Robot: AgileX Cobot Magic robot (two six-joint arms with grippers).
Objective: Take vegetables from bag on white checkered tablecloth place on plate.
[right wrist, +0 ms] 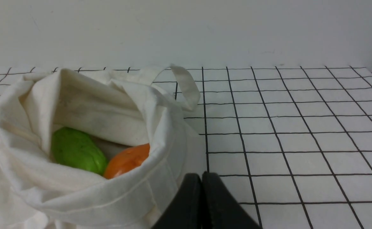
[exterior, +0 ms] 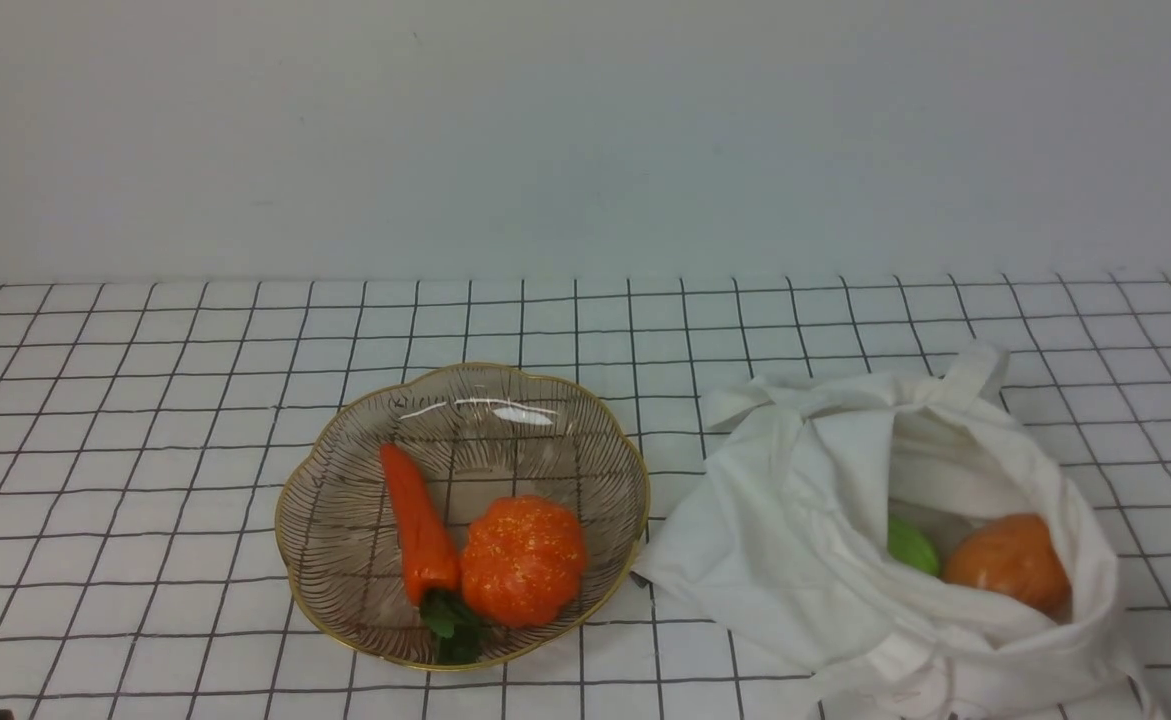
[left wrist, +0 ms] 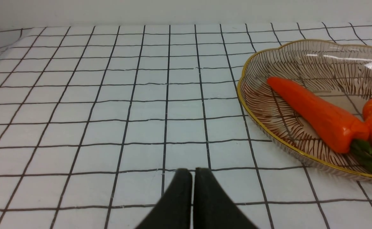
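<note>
Two vegetables [right wrist: 77,149] (bagged) lie beside right end effector [right wrist: 201,178].

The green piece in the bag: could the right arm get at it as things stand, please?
Probably yes: the bag gapes open beside the shut right gripper, and the green piece lies uncovered beside the orange lump.

Bright, even light; glare streaks on the plate [exterior: 505,410].
</note>
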